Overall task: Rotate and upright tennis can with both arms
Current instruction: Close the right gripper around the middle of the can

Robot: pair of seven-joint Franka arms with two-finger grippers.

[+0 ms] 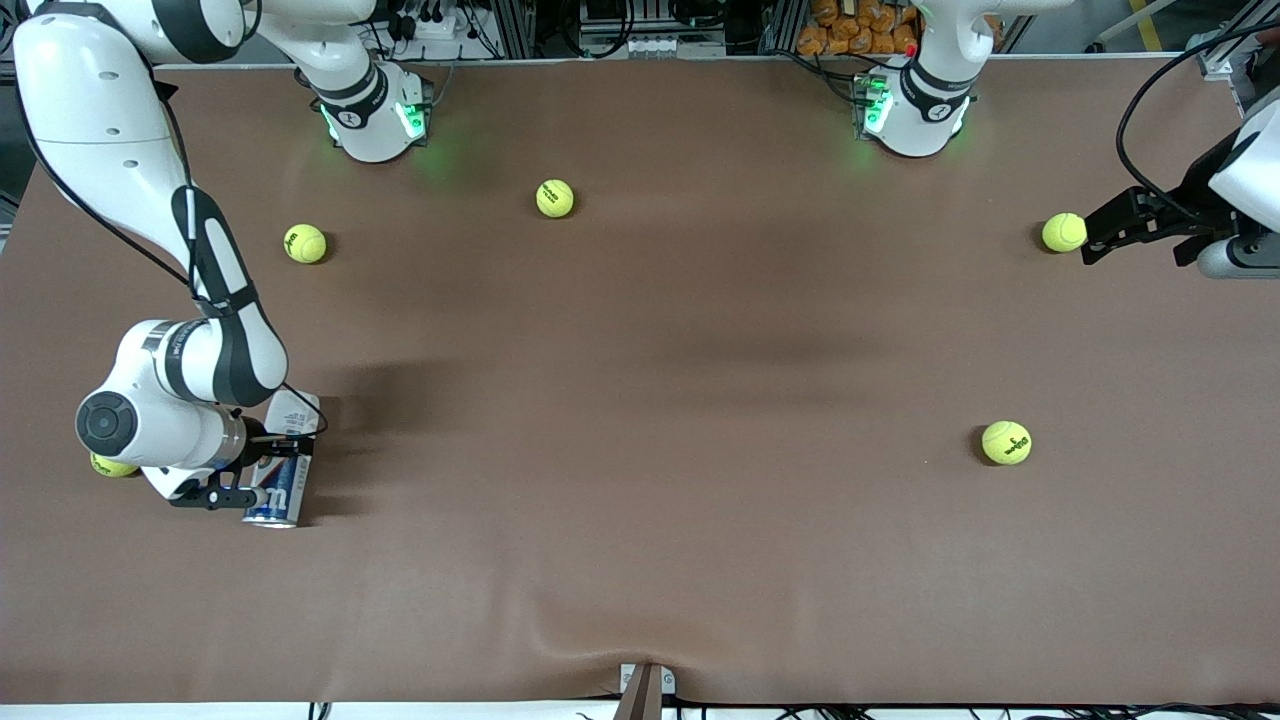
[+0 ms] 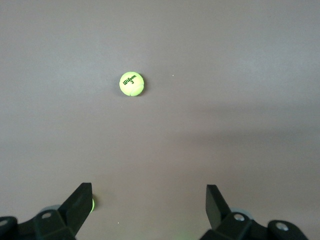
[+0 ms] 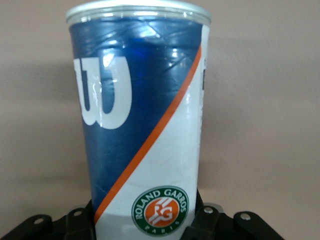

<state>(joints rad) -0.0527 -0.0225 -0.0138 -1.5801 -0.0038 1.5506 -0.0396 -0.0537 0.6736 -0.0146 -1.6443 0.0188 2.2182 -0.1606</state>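
The tennis can (image 1: 283,488) lies on its side at the right arm's end of the table, its silver rim end pointing toward the front camera. Its label is navy with a white "W" and white with an orange stripe (image 3: 145,125). My right gripper (image 1: 250,468) is shut on the tennis can across its white part, one finger on each side (image 3: 145,222). My left gripper (image 1: 1092,238) stands open at the left arm's end of the table, high above the table top. In the left wrist view the left gripper (image 2: 148,200) has only bare table between its fingers.
Yellow-green tennis balls lie scattered: two near the right arm's base (image 1: 305,243) (image 1: 555,198), one nearer the front camera toward the left arm's end (image 1: 1006,442) (image 2: 132,84), one half hidden under the right arm's wrist (image 1: 113,465). Brown cloth covers the table (image 1: 640,400).
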